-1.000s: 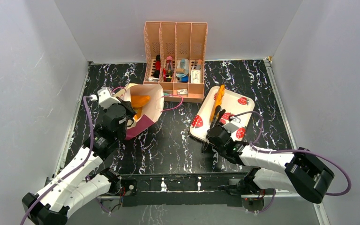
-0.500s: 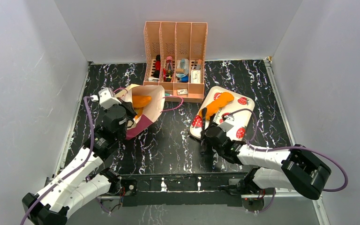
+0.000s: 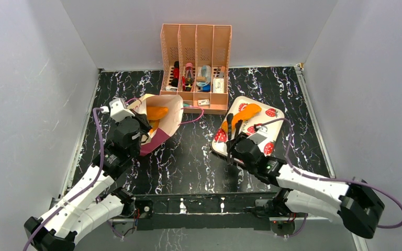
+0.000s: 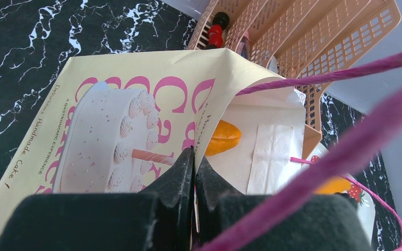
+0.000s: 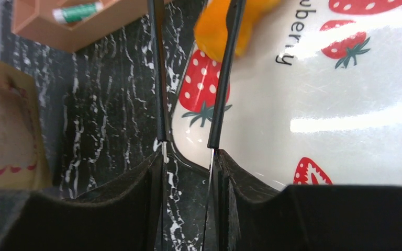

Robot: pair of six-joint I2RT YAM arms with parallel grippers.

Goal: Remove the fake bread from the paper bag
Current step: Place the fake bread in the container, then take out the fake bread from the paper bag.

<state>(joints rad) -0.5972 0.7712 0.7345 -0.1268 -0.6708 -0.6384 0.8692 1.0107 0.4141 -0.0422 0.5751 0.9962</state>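
Since a second ago the long loaf of fake bread [image 3: 246, 112] has turned to lie flat on the strawberry tray [image 5: 319, 78] by the right claw, and that claw's fingers have parted. Its fingers stand apart, with the arms of a pair of tongs and dark tabletop showing between them. The loaf's near end sits up by the tongs' tips, which the wrist view cuts off, with a gap on one side. One arm of the tongs crosses in front of the orange end, so whether they touch is unclear.

The left claw [image 4: 193, 162] is pinched together on the rim of the paper bag [image 3: 172, 117]. More orange bread [image 4: 224, 137] lies just ahead of it, inside the bag's mouth and mostly hidden by the paper, so its shape is hard to make out. A blurred pink cord handle [image 4: 314, 172] crosses that view.

The tabletop [image 3: 188, 157] is black marble with white veins, enclosed by plain grey walls. A peach slotted organiser [image 3: 196, 42] stands beyond both claws.

The loaf on the tray is glossy, orange-golden and slightly curved.
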